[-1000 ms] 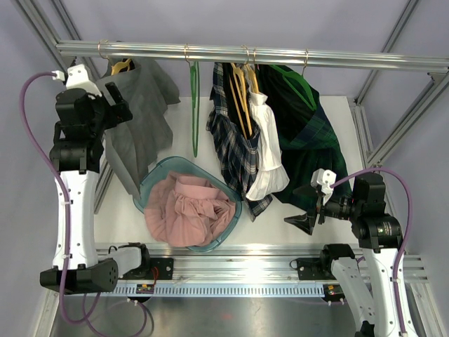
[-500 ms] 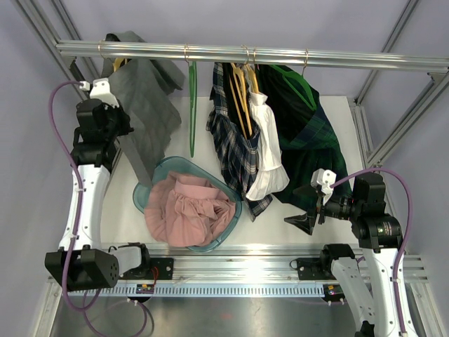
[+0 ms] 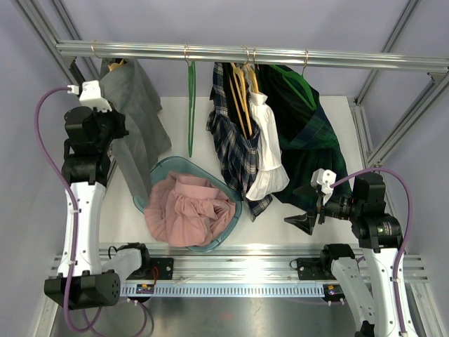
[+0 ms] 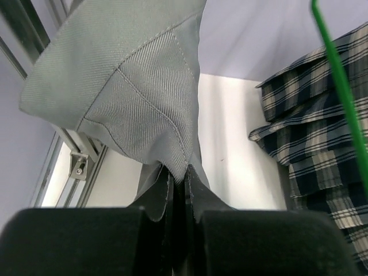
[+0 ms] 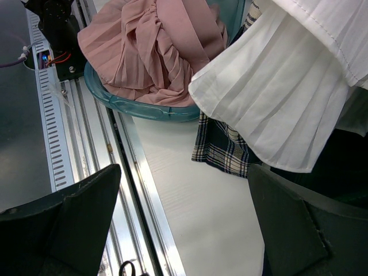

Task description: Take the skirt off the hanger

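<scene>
Hanging at the left end of the rail (image 3: 280, 55), the grey skirt (image 3: 137, 112) sits on its hanger (image 3: 119, 64); your left gripper (image 4: 178, 195) pinches its fabric; tug hard and the hanger could unhook too; right gripper (image 5: 184, 224) gapes, idle.

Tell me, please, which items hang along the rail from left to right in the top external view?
grey skirt → empty green hanger → blue plaid skirt → white pleated garment → dark green tartan garment
</scene>
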Tool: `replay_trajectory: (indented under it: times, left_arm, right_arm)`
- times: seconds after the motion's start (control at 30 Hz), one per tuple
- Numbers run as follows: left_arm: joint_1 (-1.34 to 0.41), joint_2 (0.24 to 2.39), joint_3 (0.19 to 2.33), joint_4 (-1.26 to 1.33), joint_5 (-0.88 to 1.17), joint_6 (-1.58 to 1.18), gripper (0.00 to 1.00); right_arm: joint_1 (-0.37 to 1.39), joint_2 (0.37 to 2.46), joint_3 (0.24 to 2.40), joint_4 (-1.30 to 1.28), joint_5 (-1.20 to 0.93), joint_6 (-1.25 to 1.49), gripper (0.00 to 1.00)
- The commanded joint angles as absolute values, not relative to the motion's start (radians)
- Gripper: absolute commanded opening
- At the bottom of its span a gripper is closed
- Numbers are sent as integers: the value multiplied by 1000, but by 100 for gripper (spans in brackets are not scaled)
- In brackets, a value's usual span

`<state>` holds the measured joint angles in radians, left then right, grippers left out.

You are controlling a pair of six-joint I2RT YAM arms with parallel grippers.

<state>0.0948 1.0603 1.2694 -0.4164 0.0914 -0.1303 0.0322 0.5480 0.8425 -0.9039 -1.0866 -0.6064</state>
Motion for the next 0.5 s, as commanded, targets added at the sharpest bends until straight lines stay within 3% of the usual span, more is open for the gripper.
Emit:
replay_trajectory:
  times: [0.0, 0.47]
  left_arm:
    - [95, 1005, 1368, -160, 160, -130, 0]
    - [95, 1008, 1443, -156, 141, -133, 0]
  right_arm:
    - [26, 554, 850, -891, -1104, -617, 99]
    - [28, 551, 847, -890, -1101, -615, 100]
